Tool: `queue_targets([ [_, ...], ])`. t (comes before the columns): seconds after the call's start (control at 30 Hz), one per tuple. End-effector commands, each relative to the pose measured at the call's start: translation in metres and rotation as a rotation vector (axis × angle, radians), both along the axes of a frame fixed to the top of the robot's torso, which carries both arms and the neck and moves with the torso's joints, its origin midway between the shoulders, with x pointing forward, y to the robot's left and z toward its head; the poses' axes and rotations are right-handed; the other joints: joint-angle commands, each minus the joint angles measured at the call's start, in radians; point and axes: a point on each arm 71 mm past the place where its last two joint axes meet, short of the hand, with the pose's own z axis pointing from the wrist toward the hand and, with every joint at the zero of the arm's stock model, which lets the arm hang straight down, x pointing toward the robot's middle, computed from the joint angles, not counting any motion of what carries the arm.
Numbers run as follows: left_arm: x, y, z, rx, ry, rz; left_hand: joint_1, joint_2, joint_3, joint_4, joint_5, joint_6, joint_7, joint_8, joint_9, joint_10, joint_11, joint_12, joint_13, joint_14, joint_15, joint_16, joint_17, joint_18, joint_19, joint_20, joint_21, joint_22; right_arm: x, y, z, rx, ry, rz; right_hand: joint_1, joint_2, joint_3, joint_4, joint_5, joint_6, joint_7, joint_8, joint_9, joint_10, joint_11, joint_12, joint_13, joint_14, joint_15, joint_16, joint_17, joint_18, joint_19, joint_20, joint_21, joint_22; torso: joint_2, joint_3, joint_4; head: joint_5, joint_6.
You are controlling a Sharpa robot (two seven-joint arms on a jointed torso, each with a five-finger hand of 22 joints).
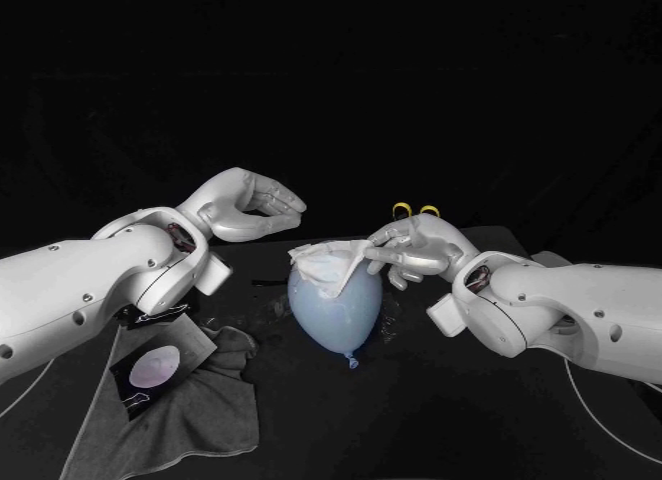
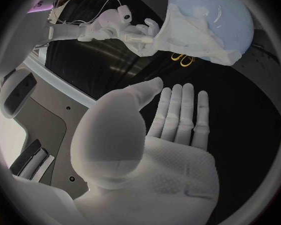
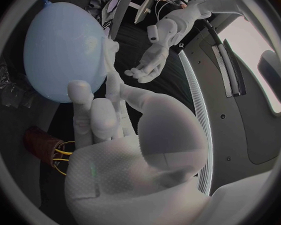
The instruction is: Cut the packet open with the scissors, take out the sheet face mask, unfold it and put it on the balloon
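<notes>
White sheet face mask [image 1: 325,262] lies over the far, round end of the pale blue rubber balloon [image 1: 331,312]. It covers that end like a small cap, and one corner of it sticks up on the right side. The balloon sits in the middle of the black table [image 1: 461,410], with its knotted tip pointing to the near side. The right hand [image 1: 406,250] is at the balloon's far right side. It pinches the right edge of the mask between its thumb and a finger, and its other fingers reach along the balloon's side. The left hand [image 1: 252,207] is up in the air to the left of the balloon and apart from it. It holds nothing. In the left wrist view its palm is flat and its fingers are straight and side by side, with the thumb out to one side. The scissors with yellow loop handles [image 1: 413,210] stand in a dark red holder just behind the right hand, on the far side. On the near left a grey cloth [image 1: 216,415] is spread on the table under the left arm. The dark flat packet [image 1: 155,368] lies on that cloth, well apart from the balloon, and it has a pale oval picture on its front.
</notes>
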Motion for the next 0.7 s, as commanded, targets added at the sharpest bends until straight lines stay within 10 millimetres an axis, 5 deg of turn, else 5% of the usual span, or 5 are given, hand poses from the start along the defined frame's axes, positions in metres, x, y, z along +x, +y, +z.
queue_targets([
  [0.03,0.005,-0.012,-0.001,0.066,-0.020,-0.084,0.013,-0.006,-0.048,0.016,0.003,-0.035,0.009,-0.013,-0.004,-0.030,0.019,-0.048,-0.036,-0.040,0.030,-0.127,-0.032,-0.055,-0.027,0.003,-0.131,-0.083,-0.002,0.009,0.010,-0.063,-0.118,0.085,0.002,0.012,0.005,0.000,0.001,-0.002,0.002,0.004,0.174,-0.008,0.001,-0.003,0.001,-0.002,0.001,0.001,0.004,0.003,0.003,0.003,0.011,0.004,0.000,0.0002,-0.0019,0.002,0.007],
  [0.23,0.016,-0.032,-0.008,0.148,0.001,-0.147,0.047,0.008,-0.188,0.036,-0.002,-0.108,-0.018,-0.043,-0.019,-0.110,0.064,-0.121,-0.067,-0.124,0.077,-0.291,-0.072,-0.092,-0.141,0.005,-0.343,-0.194,0.001,0.019,0.020,-0.133,-0.155,0.156,0.003,0.011,0.005,-0.001,0.002,-0.001,0.002,0.004,0.174,-0.007,0.000,-0.003,0.002,-0.002,0.001,0.001,0.005,0.002,0.004,0.003,0.014,0.005,0.001,0.0006,0.0007,0.005,0.014],
  [0.3,0.018,-0.042,-0.011,0.185,0.018,-0.188,0.123,0.058,-0.358,0.068,-0.003,-0.118,-0.015,-0.043,-0.028,-0.123,0.051,-0.147,-0.060,-0.144,0.081,-0.376,-0.095,-0.090,-0.127,0.006,-0.385,-0.223,0.002,0.022,0.026,-0.168,-0.181,0.178,0.003,0.011,0.005,-0.002,0.002,-0.001,0.001,0.004,0.175,-0.007,0.000,-0.003,0.002,-0.002,0.001,0.002,0.005,0.001,0.006,0.003,0.019,0.007,0.002,0.0003,0.0003,0.005,0.016],
  [0.43,0.016,-0.054,-0.015,0.225,0.053,-0.256,0.175,0.063,-0.465,0.115,-0.002,-0.148,-0.018,-0.059,-0.040,-0.161,0.031,-0.185,-0.062,-0.244,0.077,-0.466,-0.122,-0.092,-0.151,0.006,-0.429,-0.246,0.004,0.025,0.031,-0.197,-0.212,0.184,0.004,0.010,0.005,-0.002,0.002,-0.001,0.001,0.004,0.175,-0.006,0.000,-0.002,0.003,-0.001,0.001,0.002,0.005,0.001,0.007,0.003,0.021,0.008,0.003,-0.0006,0.0000,0.007,0.020],
  [0.7,0.015,-0.069,-0.021,0.263,0.095,-0.353,0.292,0.062,-0.689,0.322,-0.004,-0.166,0.013,-0.058,-0.047,-0.231,0.034,-0.212,-0.068,-0.263,0.063,-0.531,-0.131,-0.088,-0.219,0.004,-0.511,-0.273,0.003,0.032,0.039,-0.228,-0.265,0.194,0.004,0.008,0.004,-0.004,0.002,0.000,0.001,0.005,0.177,-0.005,0.000,-0.002,0.004,0.000,0.000,0.002,0.005,0.000,0.011,0.003,0.029,0.012,0.001,0.0001,0.0002,0.007,0.021],
])
